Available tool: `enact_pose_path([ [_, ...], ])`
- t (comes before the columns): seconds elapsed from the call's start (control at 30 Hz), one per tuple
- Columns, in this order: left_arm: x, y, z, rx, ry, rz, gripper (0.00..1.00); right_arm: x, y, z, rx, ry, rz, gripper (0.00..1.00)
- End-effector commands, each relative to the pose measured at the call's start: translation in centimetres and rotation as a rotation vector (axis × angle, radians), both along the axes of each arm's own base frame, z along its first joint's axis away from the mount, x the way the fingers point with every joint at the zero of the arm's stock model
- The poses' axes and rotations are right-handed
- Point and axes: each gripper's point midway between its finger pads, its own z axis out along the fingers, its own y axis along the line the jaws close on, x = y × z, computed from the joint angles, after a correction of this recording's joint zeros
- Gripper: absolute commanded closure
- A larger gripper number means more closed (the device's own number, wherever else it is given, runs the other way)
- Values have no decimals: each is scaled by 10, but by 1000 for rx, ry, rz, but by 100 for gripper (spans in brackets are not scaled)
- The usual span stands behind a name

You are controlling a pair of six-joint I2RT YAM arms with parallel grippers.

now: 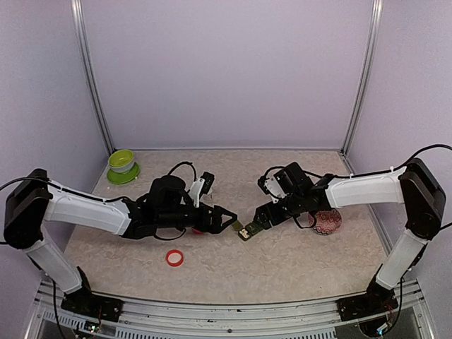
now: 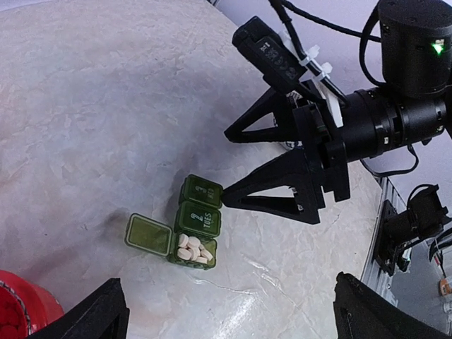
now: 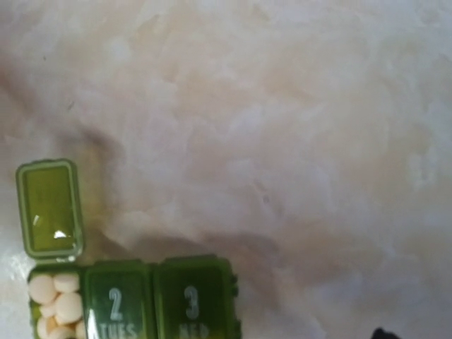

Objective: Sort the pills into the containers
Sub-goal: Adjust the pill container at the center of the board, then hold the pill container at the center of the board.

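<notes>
- Three joined dark green square boxes (image 2: 200, 219) lie in the middle of the pale marbled surface (image 2: 85, 106), between both hands. One end lid is flipped open.
- Small white round pills (image 2: 194, 248) fill that open box.
- Left hand (image 1: 230, 219): fingers wide apart, empty.
- Right hand (image 2: 228, 168): fingers apart, empty, close beside the boxes.

The left arm (image 1: 88, 210) and the right arm (image 1: 364, 189) are extended low toward each other. The left gripper (image 1: 230, 222) is presented with jaws spread wide and empty. The right gripper (image 1: 254, 227) is pitched downward, jaws parted, with nothing gripped.
</notes>
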Motion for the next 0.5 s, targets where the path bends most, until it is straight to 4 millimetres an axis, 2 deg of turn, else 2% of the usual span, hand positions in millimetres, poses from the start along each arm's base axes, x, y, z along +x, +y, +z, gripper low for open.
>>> enact_pose_path([
  [0.0,8,-10,-14,3,57,39,1,1,11,-7,35,7,60,10],
  [0.13,12,-17,-27,-14,95,38,1,2,13,-18,18,15,73,4],
  [0.47,25,-27,-52,-35,174,52,1,-2,19,-24,22,3,107,4],
])
